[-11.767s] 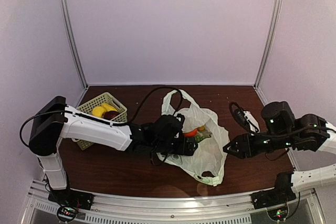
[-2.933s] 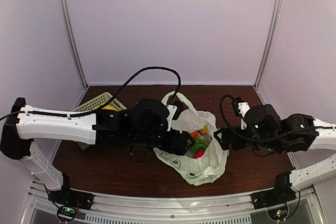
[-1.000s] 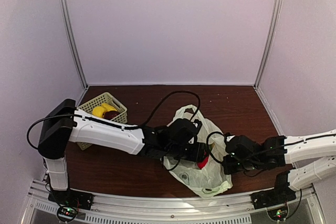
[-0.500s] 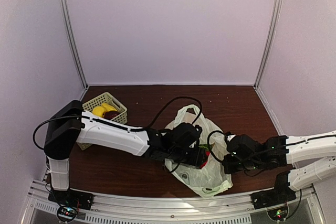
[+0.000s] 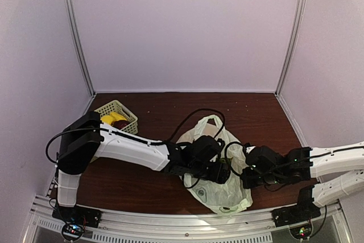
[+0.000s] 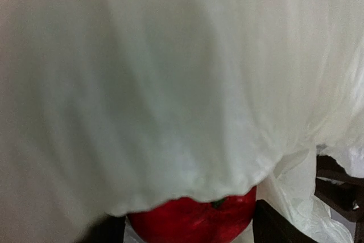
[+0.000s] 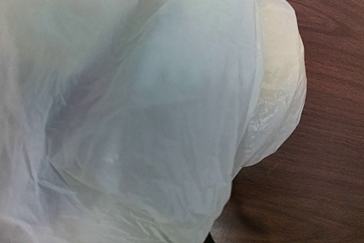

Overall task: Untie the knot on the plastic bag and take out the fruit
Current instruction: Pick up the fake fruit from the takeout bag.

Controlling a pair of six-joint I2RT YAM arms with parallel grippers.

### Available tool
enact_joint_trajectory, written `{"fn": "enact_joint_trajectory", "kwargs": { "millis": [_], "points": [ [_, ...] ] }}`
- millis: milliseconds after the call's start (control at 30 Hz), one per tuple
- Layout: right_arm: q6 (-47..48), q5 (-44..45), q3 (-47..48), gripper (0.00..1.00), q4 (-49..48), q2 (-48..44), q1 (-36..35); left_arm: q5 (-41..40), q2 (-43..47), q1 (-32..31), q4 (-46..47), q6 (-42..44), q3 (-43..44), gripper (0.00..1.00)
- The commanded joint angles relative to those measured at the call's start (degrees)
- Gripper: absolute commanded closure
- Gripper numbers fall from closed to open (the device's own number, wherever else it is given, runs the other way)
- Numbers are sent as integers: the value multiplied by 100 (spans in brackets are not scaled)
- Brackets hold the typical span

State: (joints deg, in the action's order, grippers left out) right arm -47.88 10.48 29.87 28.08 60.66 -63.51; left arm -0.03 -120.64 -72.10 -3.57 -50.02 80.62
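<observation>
**Plastic bag.** The thin, crinkly, pale greenish-white plastic bag (image 5: pixel 219 196) lies on the dark brown wooden table (image 5: pixel 256 112), right of centre. Its long axis runs from far to near, leaning slightly right at the near end. One loop handle (image 5: pixel 208 121) points to the far side.

**Left gripper.** The left gripper (image 5: pixel 220 172) reaches into the bag from the left. In the wrist view its dark fingers (image 6: pixel 273 229) stand apart, with a red round fruit (image 6: pixel 193 220) between them under a fold of plastic. Whether they touch it cannot be told.

**Right gripper.** The right gripper (image 5: pixel 245 177) is clamped on the bag's right edge. Plastic fills its wrist view.

**Other.** A pale green slotted basket (image 5: pixel 129 122) sits far left, well apart from the bag.
</observation>
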Motion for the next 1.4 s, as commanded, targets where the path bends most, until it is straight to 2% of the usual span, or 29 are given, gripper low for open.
{"fn": "enact_joint_trajectory", "kwargs": {
  "millis": [0,367,533,733,933,1167,1367],
  "points": [
    [68,7,142,100,34,40,8,165,-199,3,110,123,188,20],
    [51,-26,158,100,-97,148,13,92,-434,7,-63,209,415,14],
    [56,-20,133,100,-76,128,8,-182,-317,5,-117,278,384,28],
    [36,-8,89,100,-79,65,12,-502,258,3,-120,278,0,31],
    [48,-2,89,100,-84,25,15,-814,1339,2,-118,204,-754,32],
    [109,0,187,100,-35,95,12,338,2044,-75,131,787,-1223,33],
    [79,19,225,100,-35,27,12,763,2848,-156,112,1012,-1519,33]
  ]
}}
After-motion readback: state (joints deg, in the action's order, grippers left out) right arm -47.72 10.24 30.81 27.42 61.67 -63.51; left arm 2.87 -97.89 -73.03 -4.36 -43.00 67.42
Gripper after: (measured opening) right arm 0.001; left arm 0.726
